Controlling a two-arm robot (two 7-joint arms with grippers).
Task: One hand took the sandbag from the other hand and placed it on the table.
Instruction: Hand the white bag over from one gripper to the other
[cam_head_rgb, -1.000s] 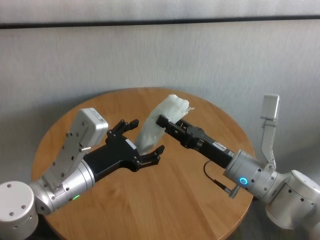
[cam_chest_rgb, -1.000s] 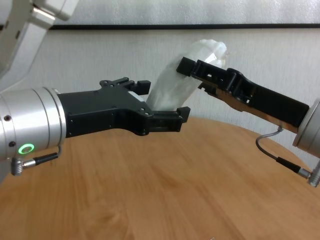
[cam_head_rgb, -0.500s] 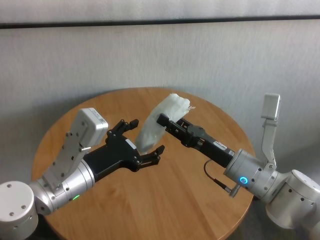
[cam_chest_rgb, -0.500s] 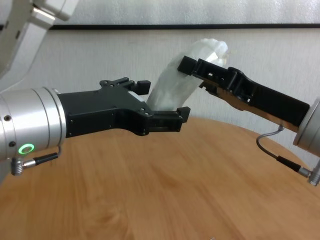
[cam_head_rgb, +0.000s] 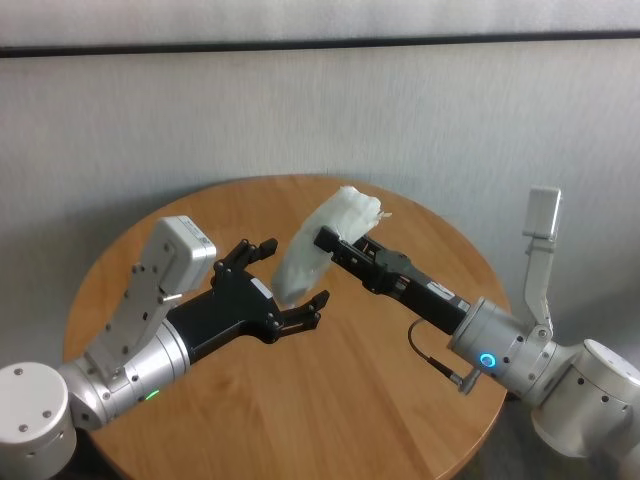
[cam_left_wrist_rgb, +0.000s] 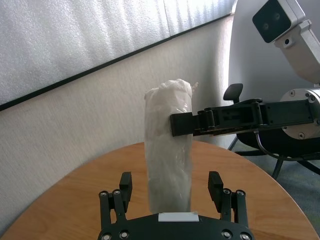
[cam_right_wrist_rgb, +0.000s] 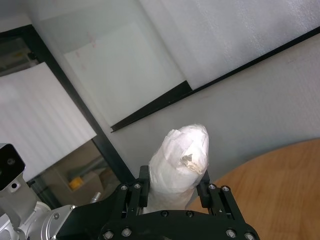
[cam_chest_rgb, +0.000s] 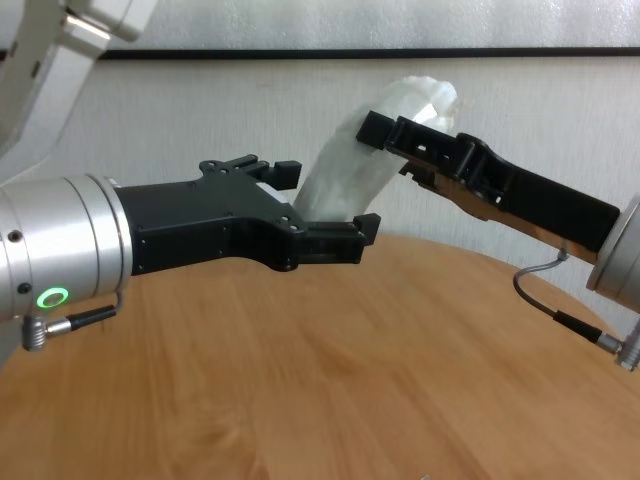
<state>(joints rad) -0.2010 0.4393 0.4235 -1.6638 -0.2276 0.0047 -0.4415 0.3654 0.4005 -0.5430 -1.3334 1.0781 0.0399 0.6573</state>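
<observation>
The white sandbag (cam_head_rgb: 345, 212) hangs tilted above the round wooden table (cam_head_rgb: 350, 400). My right gripper (cam_head_rgb: 328, 240), with the blue ring light, is shut on the sandbag's upper part, just below its twisted tip (cam_right_wrist_rgb: 187, 159). My left gripper (cam_head_rgb: 292, 275), with the green light, is open around the bag's lower end. Its fingers (cam_left_wrist_rgb: 125, 181) stand apart from the bag on both sides. The bag also shows in the chest view (cam_chest_rgb: 345, 175) and in the left wrist view (cam_left_wrist_rgb: 168, 150). The bag's lower end is clear of the table.
A grey wall stands behind the table. The right arm's white camera module (cam_head_rgb: 542, 215) sticks up at the right edge. A black office chair (cam_left_wrist_rgb: 234, 93) stands beyond the table's right side. Bare tabletop (cam_chest_rgb: 300, 400) lies under both arms.
The right gripper with the sandbag has shifted very slightly up and to the right. The left gripper has stayed open and has not moved.
</observation>
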